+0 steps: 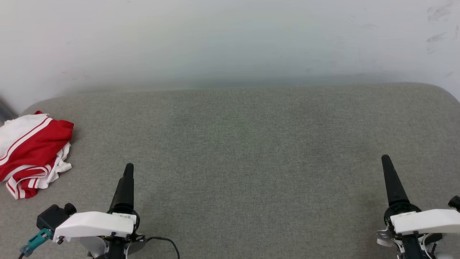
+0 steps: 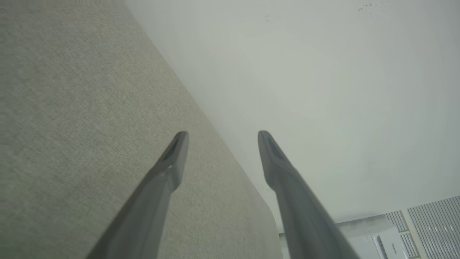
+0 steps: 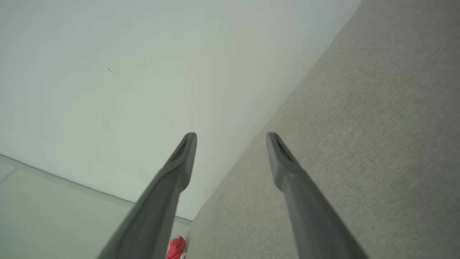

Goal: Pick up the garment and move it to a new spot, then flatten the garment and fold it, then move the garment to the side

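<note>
Red-and-white striped jersey garment [image 1: 34,151] lies bunched at the left edge of the grey fabric surface [image 1: 233,144], apart from my open, empty left end effector [image 2: 222,133] and right end effector [image 3: 231,135], so I judge pickup is next: reach left, pinch.

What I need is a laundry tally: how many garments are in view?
1. The red-and-white garment lies bunched at the left edge of the grey cushion; no other seems hidden.

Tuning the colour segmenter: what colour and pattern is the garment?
The garment is red and white, with red-and-white striped trim; clearest in the head view.
</note>
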Motion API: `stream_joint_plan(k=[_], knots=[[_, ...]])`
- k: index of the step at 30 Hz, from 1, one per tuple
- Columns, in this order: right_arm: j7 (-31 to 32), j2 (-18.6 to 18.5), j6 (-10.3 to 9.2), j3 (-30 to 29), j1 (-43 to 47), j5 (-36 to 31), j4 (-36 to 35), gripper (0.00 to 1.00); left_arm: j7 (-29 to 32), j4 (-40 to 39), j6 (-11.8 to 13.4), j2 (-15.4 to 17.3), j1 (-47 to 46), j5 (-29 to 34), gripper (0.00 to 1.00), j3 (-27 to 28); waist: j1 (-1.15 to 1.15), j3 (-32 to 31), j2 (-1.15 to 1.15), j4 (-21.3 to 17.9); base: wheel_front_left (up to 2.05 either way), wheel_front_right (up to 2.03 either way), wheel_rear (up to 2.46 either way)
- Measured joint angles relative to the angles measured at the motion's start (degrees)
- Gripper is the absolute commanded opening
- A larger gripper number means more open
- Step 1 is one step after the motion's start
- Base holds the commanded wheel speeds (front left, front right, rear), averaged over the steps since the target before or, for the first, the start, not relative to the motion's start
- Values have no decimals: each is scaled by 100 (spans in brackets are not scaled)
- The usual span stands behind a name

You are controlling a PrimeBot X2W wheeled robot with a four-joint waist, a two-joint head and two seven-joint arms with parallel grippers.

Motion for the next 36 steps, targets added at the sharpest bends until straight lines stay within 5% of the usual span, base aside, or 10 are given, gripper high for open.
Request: stream_joint_plan(k=[36], knots=[[-662, 0, 0, 456, 254, -3338, -567, 100, -667, -394, 658, 91, 187, 3457, 100, -716, 0, 9, 0, 13, 0, 0, 0]])
